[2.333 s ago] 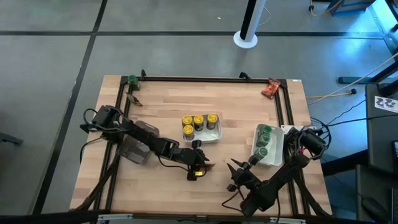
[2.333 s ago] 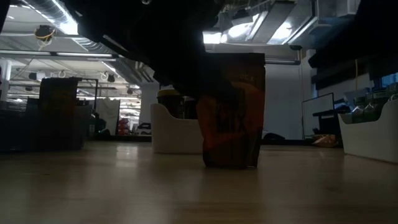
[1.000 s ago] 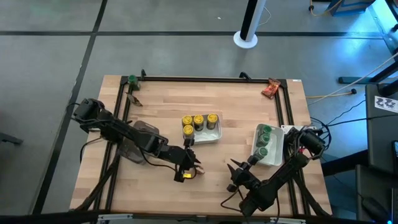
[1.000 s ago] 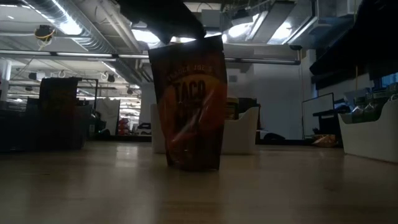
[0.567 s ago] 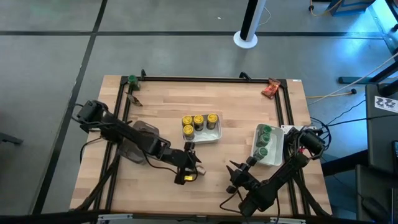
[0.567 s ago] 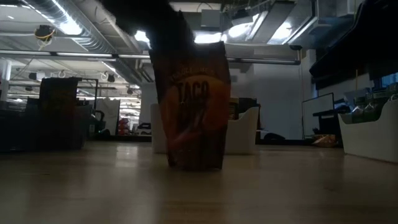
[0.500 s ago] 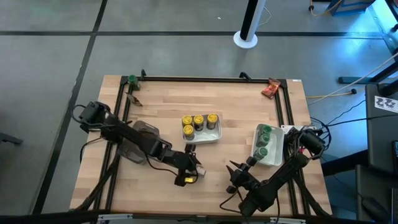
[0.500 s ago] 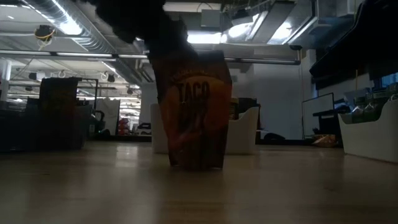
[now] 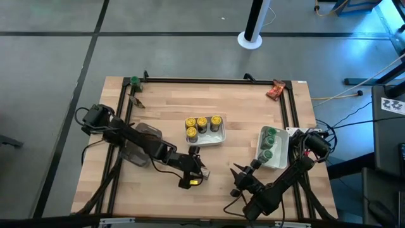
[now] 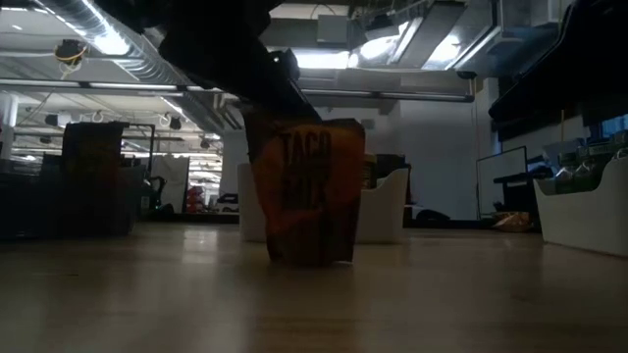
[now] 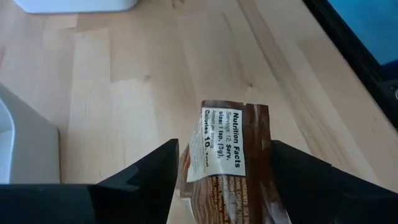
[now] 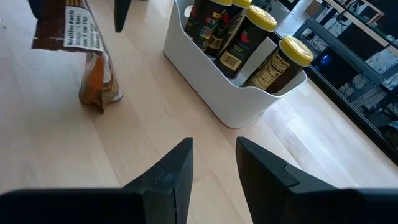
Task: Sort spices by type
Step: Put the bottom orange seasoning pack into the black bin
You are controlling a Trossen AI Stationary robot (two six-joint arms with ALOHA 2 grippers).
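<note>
A red-orange packet [image 10: 306, 196] stands upright on its bottom edge on the wood table, near the front middle. My left gripper [image 9: 195, 168] is open and comes down slanting over the packet's top [image 11: 227, 149], one finger on each side of it. My right gripper [image 9: 237, 179] is open with nothing in it and waits just right of the packet [image 12: 93, 68]. Four yellow-lidded jars [image 9: 204, 123] stand in a white tray [image 9: 211, 140]. Green-lidded jars [image 9: 269, 144] stand in a second white tray [image 9: 280, 161]. Another red-orange packet [image 9: 276, 90] lies at the far right corner. My left gripper has its fingers [image 11: 155, 168] along the two side edges of the packet's top, coming slanting down from the table's left. I cannot tell whether they touch it. The packet stands on the table on its own bottom edge.
A clear grey bin [image 9: 136, 151] sits under the left arm near the table's left edge. A small green thing [image 9: 134, 81] and a brown one [image 9: 136, 101] lie at the far left corner. Black rails frame the table. Bare wood lies between the trays and the far edge.
My left gripper has risen a little over the packet and opened. The packet's top now lies between the fingers instead of hanging from their tips. The packet stays upright with its bottom edge on the table.
</note>
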